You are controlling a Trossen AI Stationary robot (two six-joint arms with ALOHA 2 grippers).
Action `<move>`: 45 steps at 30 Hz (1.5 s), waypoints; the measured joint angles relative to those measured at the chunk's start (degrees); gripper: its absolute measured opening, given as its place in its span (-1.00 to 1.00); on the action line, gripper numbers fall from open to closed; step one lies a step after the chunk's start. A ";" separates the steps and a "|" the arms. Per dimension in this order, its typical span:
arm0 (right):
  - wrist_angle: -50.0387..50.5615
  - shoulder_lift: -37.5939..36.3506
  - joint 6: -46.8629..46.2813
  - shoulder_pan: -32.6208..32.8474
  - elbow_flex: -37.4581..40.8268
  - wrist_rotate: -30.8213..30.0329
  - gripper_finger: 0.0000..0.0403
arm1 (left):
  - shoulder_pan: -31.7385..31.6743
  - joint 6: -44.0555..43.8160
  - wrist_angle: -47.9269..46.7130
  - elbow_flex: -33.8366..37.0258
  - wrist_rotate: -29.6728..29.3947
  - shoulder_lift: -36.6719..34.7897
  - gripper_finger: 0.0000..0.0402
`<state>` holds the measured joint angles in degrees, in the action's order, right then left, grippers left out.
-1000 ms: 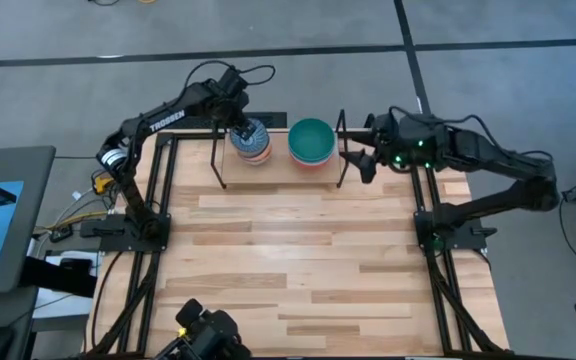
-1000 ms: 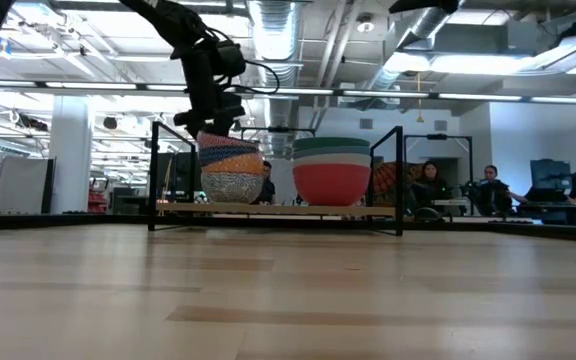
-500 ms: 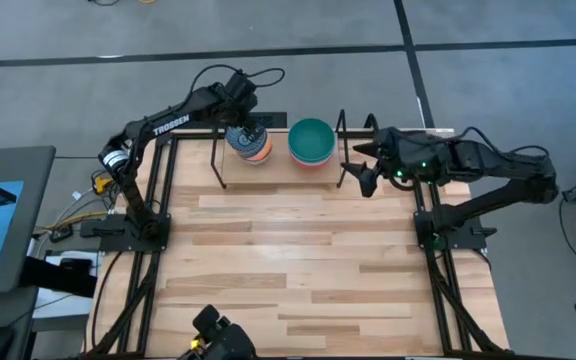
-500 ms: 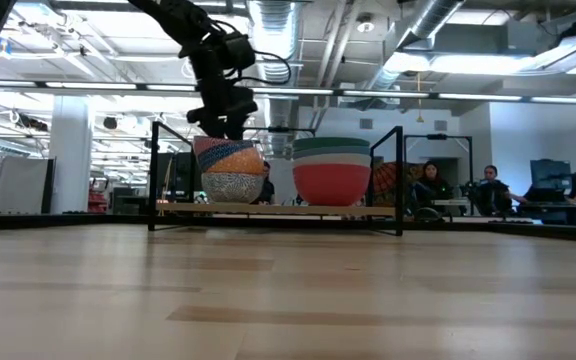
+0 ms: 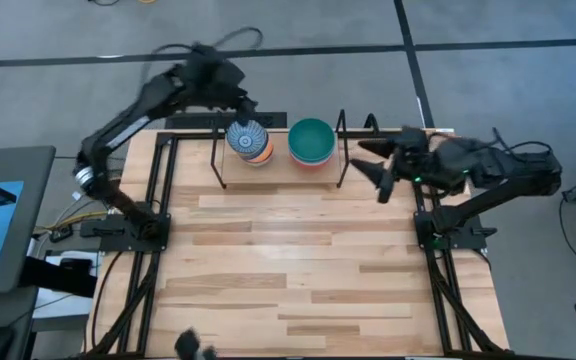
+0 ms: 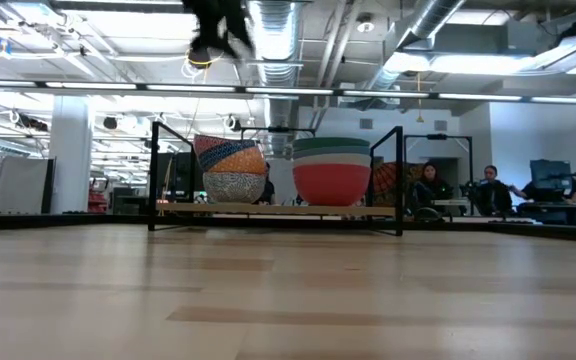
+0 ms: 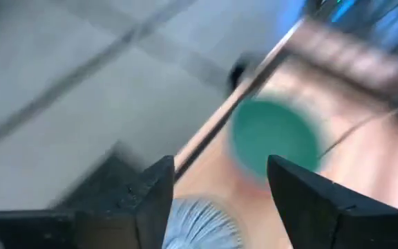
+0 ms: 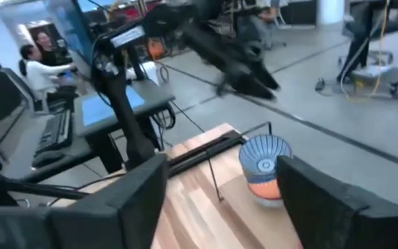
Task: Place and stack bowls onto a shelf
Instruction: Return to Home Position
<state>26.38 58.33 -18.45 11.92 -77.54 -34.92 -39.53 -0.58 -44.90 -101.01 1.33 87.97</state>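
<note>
L tool (image 7: 220, 166) spread, high over shelf (image 6: 278, 209) bowls (image 6: 231, 172); R tool (image 8: 221, 166) spread, beside.

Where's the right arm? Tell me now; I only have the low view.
Observer: The right gripper hangs just off the right end of the shelf.
Operator: Give me its fingers.
Observer: Open, nothing between them.
Operator: Now the left gripper's.
Observer: The left gripper is open and empty, high above the shelf.
</note>
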 joint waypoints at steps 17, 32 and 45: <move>-8.59 -19.14 -4.49 4.12 28.73 3.85 -0.88 | 28.99 8.39 49.32 51.38 3.44 -35.04 -0.97; -9.59 -33.46 9.97 10.21 45.44 11.90 -0.91 | 28.70 2.98 52.27 77.06 5.42 -53.89 -1.00; -31.65 -42.54 12.05 2.31 63.05 21.80 -0.91 | 27.42 1.42 52.22 84.54 3.73 -63.56 -1.00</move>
<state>-5.27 15.79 -6.39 14.23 -14.48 -13.11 -12.12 0.84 7.32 -16.47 5.06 24.40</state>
